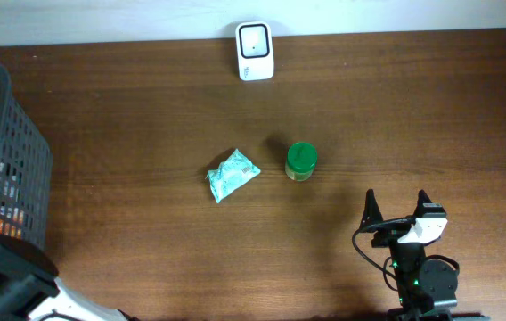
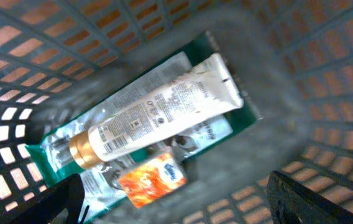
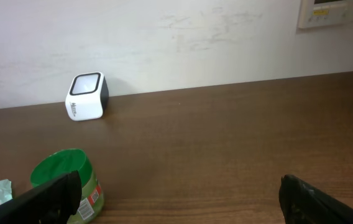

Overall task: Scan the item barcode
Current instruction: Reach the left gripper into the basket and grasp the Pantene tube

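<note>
In the left wrist view my left gripper [image 2: 186,205] hangs open over the inside of the grey basket [image 2: 313,74], its jaws wide apart and holding nothing. Below it lie a white tube with a gold cap [image 2: 164,109], an orange tissue pack [image 2: 151,179] and a green-edged packet [image 2: 52,152]. The white barcode scanner [image 1: 255,51] stands at the table's far edge. My right gripper [image 1: 397,209] is open and empty near the front right. Ahead and to the left of it are a green-lidded jar [image 3: 68,183] and a pale green packet [image 1: 232,175].
The basket [image 1: 4,152] stands at the table's left edge, with my left arm [image 1: 12,276] at its near side. The jar [image 1: 300,161] and packet lie mid-table, about halfway between the right gripper and the scanner [image 3: 87,96]. A wall rises behind the scanner.
</note>
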Action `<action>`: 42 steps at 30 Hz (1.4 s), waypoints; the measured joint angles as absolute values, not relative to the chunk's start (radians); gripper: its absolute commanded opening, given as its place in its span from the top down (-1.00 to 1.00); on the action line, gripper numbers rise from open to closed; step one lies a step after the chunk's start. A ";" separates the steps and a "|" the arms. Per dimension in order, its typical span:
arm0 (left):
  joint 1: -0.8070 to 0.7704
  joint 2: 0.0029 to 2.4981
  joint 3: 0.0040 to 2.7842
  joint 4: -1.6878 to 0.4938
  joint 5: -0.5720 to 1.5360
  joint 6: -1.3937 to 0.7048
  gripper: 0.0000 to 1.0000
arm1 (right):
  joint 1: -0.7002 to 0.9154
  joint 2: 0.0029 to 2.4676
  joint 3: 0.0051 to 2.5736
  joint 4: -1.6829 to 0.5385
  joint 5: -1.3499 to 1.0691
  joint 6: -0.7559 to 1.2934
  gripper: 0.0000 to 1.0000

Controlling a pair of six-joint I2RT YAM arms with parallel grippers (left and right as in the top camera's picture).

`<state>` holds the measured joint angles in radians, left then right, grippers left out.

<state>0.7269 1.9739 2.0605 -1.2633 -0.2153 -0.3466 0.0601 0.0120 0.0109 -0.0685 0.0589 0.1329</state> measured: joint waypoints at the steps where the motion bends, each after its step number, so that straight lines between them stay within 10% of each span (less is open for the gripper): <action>1: 0.730 1.996 2.061 -1.260 -0.218 -0.325 -0.79 | 0.060 0.012 0.011 -0.068 0.059 0.132 -0.97; 26: 0.784 2.185 1.736 -0.851 -0.229 0.316 -0.83 | 0.060 0.012 0.011 -0.068 0.059 0.132 -0.97; 33: 0.784 2.176 1.709 -0.812 -0.221 0.393 0.36 | 0.060 0.012 0.011 -0.068 0.059 0.133 -0.97; 42: 0.780 2.169 1.708 -0.810 -0.274 0.405 0.84 | 0.060 0.012 0.011 -0.068 0.059 0.132 -0.97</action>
<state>0.7795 2.1689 1.7081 -0.8097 -0.2741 0.4053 0.0601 0.0120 0.0109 -0.0685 0.0593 0.1322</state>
